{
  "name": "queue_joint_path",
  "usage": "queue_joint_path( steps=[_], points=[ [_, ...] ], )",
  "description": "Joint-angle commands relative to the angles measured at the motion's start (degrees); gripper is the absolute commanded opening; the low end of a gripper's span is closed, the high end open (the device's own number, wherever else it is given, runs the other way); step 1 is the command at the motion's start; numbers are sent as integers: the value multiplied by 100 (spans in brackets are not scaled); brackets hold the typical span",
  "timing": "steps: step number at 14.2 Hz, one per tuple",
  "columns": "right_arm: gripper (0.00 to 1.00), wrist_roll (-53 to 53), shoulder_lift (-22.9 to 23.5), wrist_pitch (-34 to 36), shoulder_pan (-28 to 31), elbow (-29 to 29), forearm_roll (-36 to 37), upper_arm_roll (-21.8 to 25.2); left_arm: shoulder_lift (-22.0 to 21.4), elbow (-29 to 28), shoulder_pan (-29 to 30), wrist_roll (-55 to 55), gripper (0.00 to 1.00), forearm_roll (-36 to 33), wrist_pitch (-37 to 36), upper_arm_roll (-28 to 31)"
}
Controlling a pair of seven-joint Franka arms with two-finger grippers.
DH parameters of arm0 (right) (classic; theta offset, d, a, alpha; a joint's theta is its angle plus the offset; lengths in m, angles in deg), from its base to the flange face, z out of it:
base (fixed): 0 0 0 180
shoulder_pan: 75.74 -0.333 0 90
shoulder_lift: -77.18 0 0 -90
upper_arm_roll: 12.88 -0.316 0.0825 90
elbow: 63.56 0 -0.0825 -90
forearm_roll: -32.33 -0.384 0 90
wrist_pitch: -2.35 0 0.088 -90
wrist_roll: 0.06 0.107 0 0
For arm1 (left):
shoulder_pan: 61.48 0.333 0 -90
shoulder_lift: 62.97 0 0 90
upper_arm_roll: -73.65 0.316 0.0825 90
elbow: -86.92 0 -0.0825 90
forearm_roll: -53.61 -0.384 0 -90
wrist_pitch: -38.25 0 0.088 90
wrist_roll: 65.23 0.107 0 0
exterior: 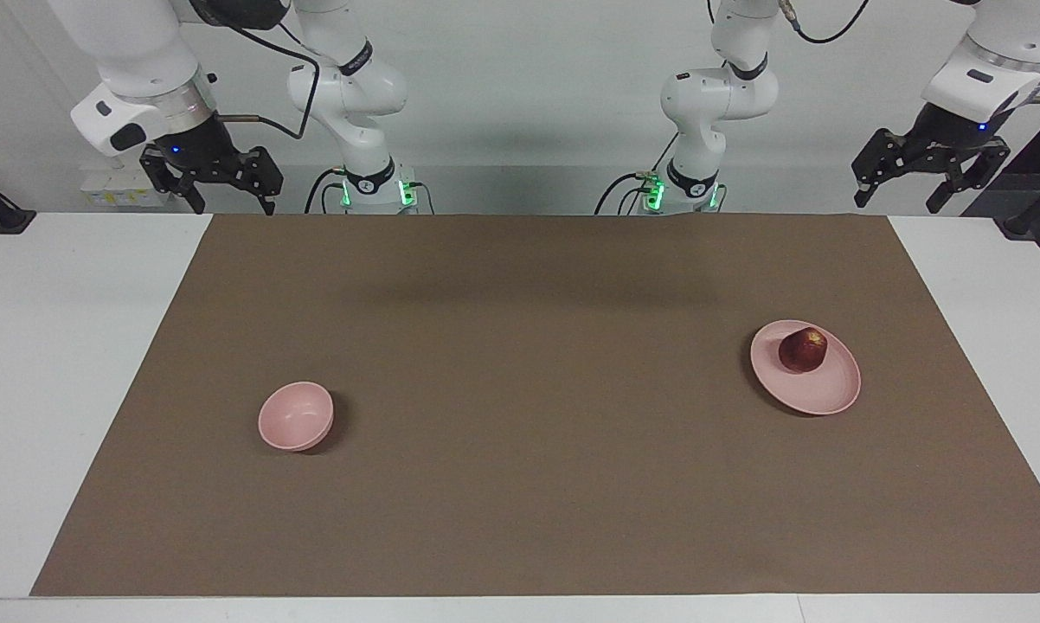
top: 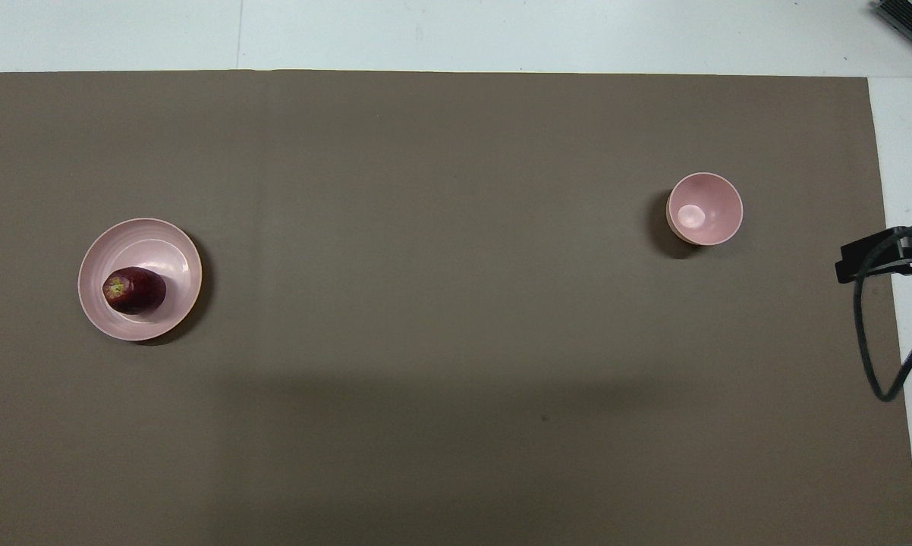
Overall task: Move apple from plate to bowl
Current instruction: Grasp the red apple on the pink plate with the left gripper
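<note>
The dark red apple (exterior: 802, 350) lies on the wide pink plate (exterior: 818, 391) toward the left arm's end of the table; both also show in the overhead view, the apple (top: 133, 290) on the plate (top: 169, 249). The small deep pink bowl (exterior: 294, 417) stands empty toward the right arm's end and also shows in the overhead view (top: 705, 208). My left gripper (exterior: 899, 197) is open and empty, raised over the table's edge by the robots, apart from the plate. My right gripper (exterior: 230, 206) is open and empty, raised at its own end.
A brown mat (exterior: 520, 285) covers most of the white table (exterior: 61, 363). A black cable (top: 873, 364) hangs from the right arm past the mat's edge. A dark device (top: 911, 19) sits at the table's corner farthest from the robots.
</note>
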Motion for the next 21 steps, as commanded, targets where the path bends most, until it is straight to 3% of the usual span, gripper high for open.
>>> queue_joint_path(
  steps=[1, 9, 13, 18, 21],
  points=[
    [100, -204, -96, 22, 19, 73, -70, -23, -218, -312, -65, -17, 100, -24, 142, 26],
    [100, -160, -87, 22, 46, 73, -70, -23, -491, -1884, -48, -8, 100, 21, 1661, 35],
    [100, -161, -87, 22, 37, 64, -79, -32, -500, -3052, 31, -8, 100, 64, 3022, 35],
    [100, -135, -87, -65, 2, 73, -88, -32, -447, -4134, 154, 10, 100, 64, 4306, 44],
    [100, -91, -52, -5, 2, 46, -201, -32, -176, -4689, 303, 10, 100, 64, 5193, 44]
  ],
)
